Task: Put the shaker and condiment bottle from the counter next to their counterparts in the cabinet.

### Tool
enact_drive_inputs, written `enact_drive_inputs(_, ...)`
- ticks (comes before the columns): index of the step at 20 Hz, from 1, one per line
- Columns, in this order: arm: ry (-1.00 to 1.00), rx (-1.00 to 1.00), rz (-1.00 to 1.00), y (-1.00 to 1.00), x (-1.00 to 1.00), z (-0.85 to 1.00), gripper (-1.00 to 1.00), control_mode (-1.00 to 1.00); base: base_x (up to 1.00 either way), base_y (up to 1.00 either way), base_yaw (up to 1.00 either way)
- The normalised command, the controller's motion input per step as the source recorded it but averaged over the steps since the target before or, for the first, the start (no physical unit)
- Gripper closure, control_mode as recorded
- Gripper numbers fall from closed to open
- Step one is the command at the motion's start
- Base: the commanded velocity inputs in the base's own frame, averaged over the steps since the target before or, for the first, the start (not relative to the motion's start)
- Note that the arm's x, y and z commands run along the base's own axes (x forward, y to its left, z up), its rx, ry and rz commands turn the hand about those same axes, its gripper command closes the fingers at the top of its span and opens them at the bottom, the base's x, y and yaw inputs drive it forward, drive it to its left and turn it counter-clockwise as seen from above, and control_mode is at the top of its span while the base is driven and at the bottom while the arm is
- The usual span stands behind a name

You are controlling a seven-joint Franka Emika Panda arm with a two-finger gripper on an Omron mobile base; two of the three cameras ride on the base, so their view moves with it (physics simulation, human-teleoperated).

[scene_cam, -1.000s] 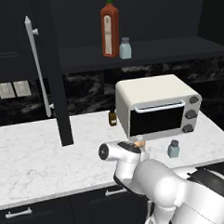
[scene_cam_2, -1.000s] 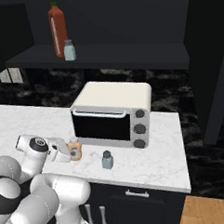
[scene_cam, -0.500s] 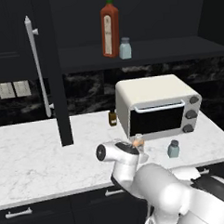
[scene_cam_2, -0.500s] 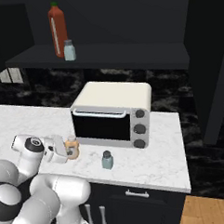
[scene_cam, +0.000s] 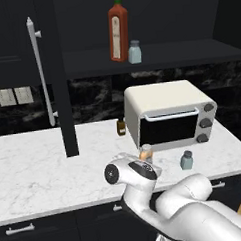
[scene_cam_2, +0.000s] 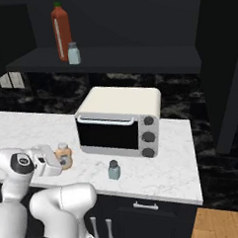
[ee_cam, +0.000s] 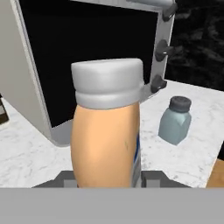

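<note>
Toaster oven (scene_cam: 170,115) on counter (scene_cam: 39,162), toward right end. Condiment bottle (ee_cam: 107,127) in front of oven door, left of shaker (scene_cam_2: 114,169). Small bottle (scene_cam: 121,127) beside oven's left rear corner. Up on cabinet shelf (scene_cam_2: 137,58): tall bottle (scene_cam: 118,30), second shaker (scene_cam: 134,52) just right of it.

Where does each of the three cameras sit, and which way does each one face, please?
Left base view: behind the arm's left, facing the toaster oven and cabinet; arm rises lower right.
Right base view: behind its right, same counter; arm lower left.
Hand view: on the hand, looking along the end effector shut on the condiment bottle.
All share the bottle and shaker.
</note>
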Motion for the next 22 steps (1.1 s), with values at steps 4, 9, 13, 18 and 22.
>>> enact_drive_inputs(4, 0.0, 0.01, 0.13, 0.0, -0.56, 0.73, 1.0, -1.0, 0.0, 0.0, 0.0)
enact_drive_inputs(9, -0.11, -0.07, 0.17, 0.0, -0.43, 0.7, 1.0, -1.0, 0.0, 0.0, 0.0)
enact_drive_inputs(13, 0.0, 0.0, 0.21, 0.0, -0.23, 0.87, 1.0, -1.0, 0.0, 0.0, 0.0)
enact_drive_inputs(18, 0.0, 0.0, 0.2, -0.02, -0.25, 0.93, 1.0, -1.0, 0.0, 0.0, 0.0)
enact_drive_inputs(22, 0.0, 0.0, 0.19, -0.08, -0.27, 0.91, 1.0, -1.0, 0.0, 0.0, 0.0)
